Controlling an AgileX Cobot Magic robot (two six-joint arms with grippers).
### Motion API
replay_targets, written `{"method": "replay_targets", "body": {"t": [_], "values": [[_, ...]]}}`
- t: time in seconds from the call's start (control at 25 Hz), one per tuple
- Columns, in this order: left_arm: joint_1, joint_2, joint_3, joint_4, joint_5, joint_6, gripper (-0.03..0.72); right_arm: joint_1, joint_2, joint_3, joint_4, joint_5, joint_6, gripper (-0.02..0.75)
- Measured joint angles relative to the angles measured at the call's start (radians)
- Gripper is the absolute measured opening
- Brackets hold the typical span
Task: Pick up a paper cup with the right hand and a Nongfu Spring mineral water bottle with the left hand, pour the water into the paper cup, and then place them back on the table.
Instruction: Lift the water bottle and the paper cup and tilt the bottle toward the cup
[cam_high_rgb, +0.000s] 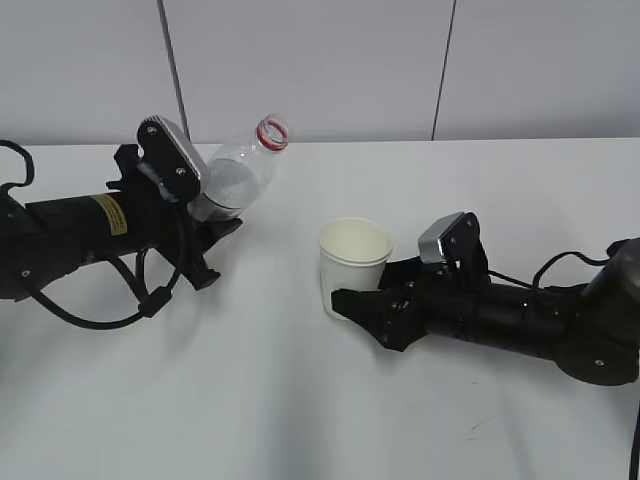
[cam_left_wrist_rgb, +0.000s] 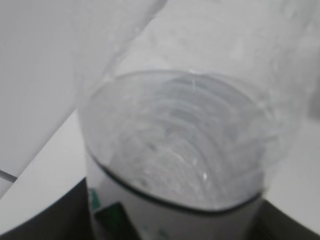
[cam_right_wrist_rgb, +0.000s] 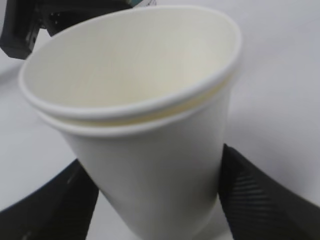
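Desk (cam_high_rgb: 300, 420): wide plain white flat top, bare and smooth; carries both arms and the cup.

Left hand (cam_high_rgb: 205, 240): black arm with a yellow label whose print is too small to read, silver-grey block on top; jaws clenched around the lower body of the bottle, holding it tilted with the mouth up and toward the cup.

Right hand (cam_high_rgb: 345, 303): black arm, silver-grey block, no label; dark jaws sit on both sides of the cup's lower wall, seemingly grasping it.

Tall clear plastic Nongfu Spring mineral water bottle (cam_high_rgb: 240, 175): red neck ring, mouth open, no cap seen. Part full of clear water (cam_left_wrist_rgb: 175, 150), so judged moderately heavy with shifting weight; thin wall likely to dent, slick. Best held low on the labelled band. Label shows white with green marks in the left wrist view; no lettering legible.

Small white tapered paper cup (cam_high_rgb: 353, 265): rolled rim, looks like two nested cups; upright near mid-desk, whether lifted off it cannot be told. Empty, very light, soft, easily crushed; hold mid-wall gently. No print
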Motion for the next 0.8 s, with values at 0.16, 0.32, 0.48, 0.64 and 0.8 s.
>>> {"method": "replay_targets", "body": {"t": [0.16, 0.32, 0.48, 0.64, 0.8], "values": [[0.000, 0.000, 0.000, -0.004, 0.005, 0.064, 0.405, 0.013, 0.000, -0.022, -0.017, 0.000, 0.016, 0.539], [0.000, 0.000, 0.000, -0.030, 0.005, 0.129, 0.405, 0.013, 0.000, -0.044, -0.029, 0.000, 0.042, 0.539], [0.000, 0.000, 0.000, -0.080, 0.004, 0.227, 0.405, 0.013, 0.000, -0.064, -0.058, 0.000, 0.064, 0.539], [0.000, 0.000, 0.000, -0.128, -0.017, 0.322, 0.405, 0.013, 0.000, -0.073, -0.078, 0.000, 0.083, 0.539], [0.000, 0.000, 0.000, -0.169, -0.060, 0.399, 0.405, 0.025, 0.000, -0.075, -0.080, 0.000, 0.088, 0.539]]}}
